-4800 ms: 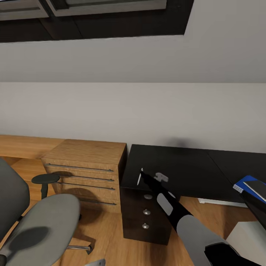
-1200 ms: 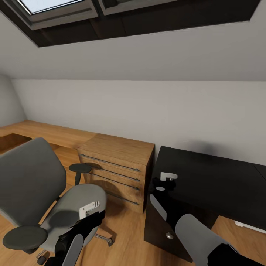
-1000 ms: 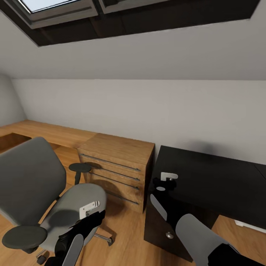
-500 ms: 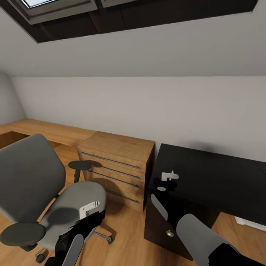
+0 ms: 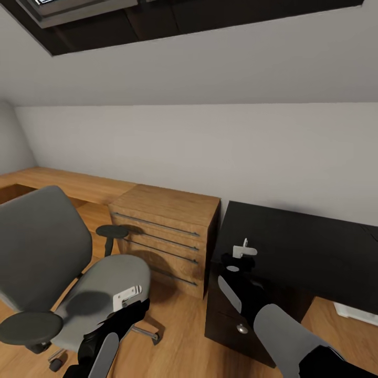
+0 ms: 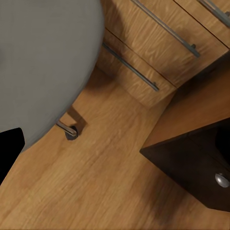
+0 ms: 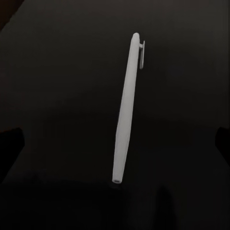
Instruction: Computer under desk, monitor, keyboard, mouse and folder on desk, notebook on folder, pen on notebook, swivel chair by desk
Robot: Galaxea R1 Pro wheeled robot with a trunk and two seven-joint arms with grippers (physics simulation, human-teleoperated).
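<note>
The grey swivel chair (image 5: 47,247) stands on the wood floor at the left, its seat (image 6: 43,62) bare. My left gripper (image 5: 126,299) hangs open just over the seat's front edge, with nothing between its fingers (image 6: 9,148). The black desk (image 5: 304,247) is at the right. My right gripper (image 5: 239,257) hovers over the desk's near left corner. Its jaws are wide open, and the slim white pen (image 7: 125,108) lies on the black desk top (image 7: 57,72) between them, touching neither finger.
A wooden chest (image 5: 168,210) with bar handles stands between chair and desk, against the white wall. The desk's black drawer unit (image 5: 231,320) with a round knob (image 6: 221,180) is below my right arm. A low wooden ledge (image 5: 58,181) runs along the left wall under a skylight (image 5: 157,21).
The camera has turned left since the oldest frame, taking the blue folder out of view. The pen then stuck out of my right gripper; now it lies under the open jaws. The view has also tilted down.
</note>
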